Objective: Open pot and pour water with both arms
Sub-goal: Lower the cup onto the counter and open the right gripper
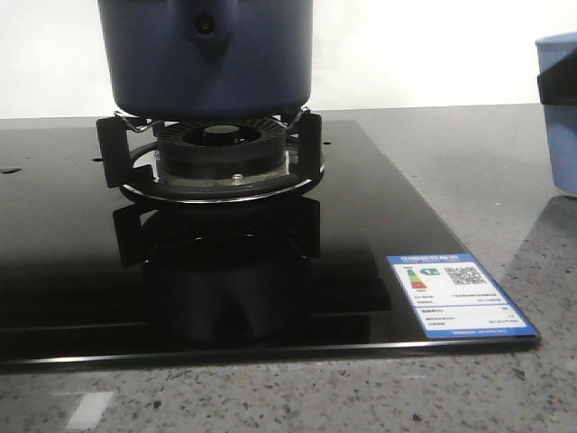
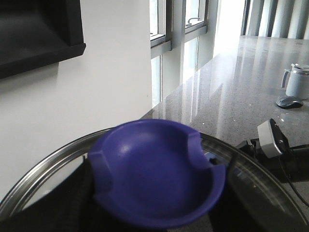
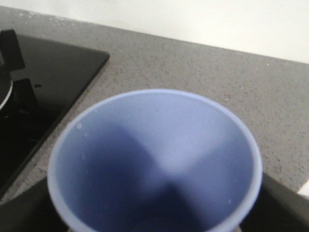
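The dark navy pot (image 1: pixel 206 54) stands on the gas burner (image 1: pixel 216 153); its top is cut off by the front view. In the left wrist view my left gripper (image 2: pixel 154 198) is shut around the blue knob (image 2: pixel 154 169) of a glass lid with a steel rim (image 2: pixel 43 179); the knob hides the fingertips. I cannot tell whether the lid rests on the pot. My right gripper (image 3: pixel 154 215) is shut on the pale blue cup (image 3: pixel 154 159), dark fingers at both its sides. The cup (image 1: pixel 561 117) stands upright at the front view's right edge.
A black glass cooktop (image 1: pixel 379 207) with an energy label (image 1: pixel 455 296) lies on the grey speckled counter (image 1: pixel 469 153). Black pan supports ring the burner. In the left wrist view a white lidded mug (image 2: pixel 297 81) and a dark mouse (image 2: pixel 288 102) sit farther along the counter.
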You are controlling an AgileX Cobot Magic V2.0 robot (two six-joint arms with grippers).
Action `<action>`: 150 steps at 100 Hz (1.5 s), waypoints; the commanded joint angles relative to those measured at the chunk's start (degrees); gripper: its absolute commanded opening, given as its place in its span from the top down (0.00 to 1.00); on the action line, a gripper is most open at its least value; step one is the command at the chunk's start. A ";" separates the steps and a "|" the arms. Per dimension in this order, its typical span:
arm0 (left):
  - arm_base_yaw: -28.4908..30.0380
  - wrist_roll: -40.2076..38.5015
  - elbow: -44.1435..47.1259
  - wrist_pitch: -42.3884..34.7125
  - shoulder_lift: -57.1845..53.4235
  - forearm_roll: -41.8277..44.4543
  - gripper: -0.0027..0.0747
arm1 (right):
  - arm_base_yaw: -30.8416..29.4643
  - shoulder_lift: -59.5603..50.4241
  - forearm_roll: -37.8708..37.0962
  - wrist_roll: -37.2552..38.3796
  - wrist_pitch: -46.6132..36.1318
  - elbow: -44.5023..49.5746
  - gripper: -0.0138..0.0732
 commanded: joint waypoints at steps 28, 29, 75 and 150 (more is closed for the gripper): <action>-2.53 2.42 -1.32 -2.34 3.30 -6.24 0.65 | -0.31 -4.86 0.89 0.03 -7.45 -2.19 0.09; -2.68 2.55 -1.32 -2.51 3.41 -6.24 0.65 | -0.31 -5.30 0.89 0.03 -7.45 -2.33 0.09; -6.00 7.69 -1.32 -7.59 16.03 -7.86 0.65 | -0.31 -23.12 0.89 1.15 -2.21 -8.00 0.30; -6.79 14.12 -1.43 -5.69 22.56 -10.14 0.59 | -0.31 -33.54 1.06 2.42 6.19 -8.00 0.92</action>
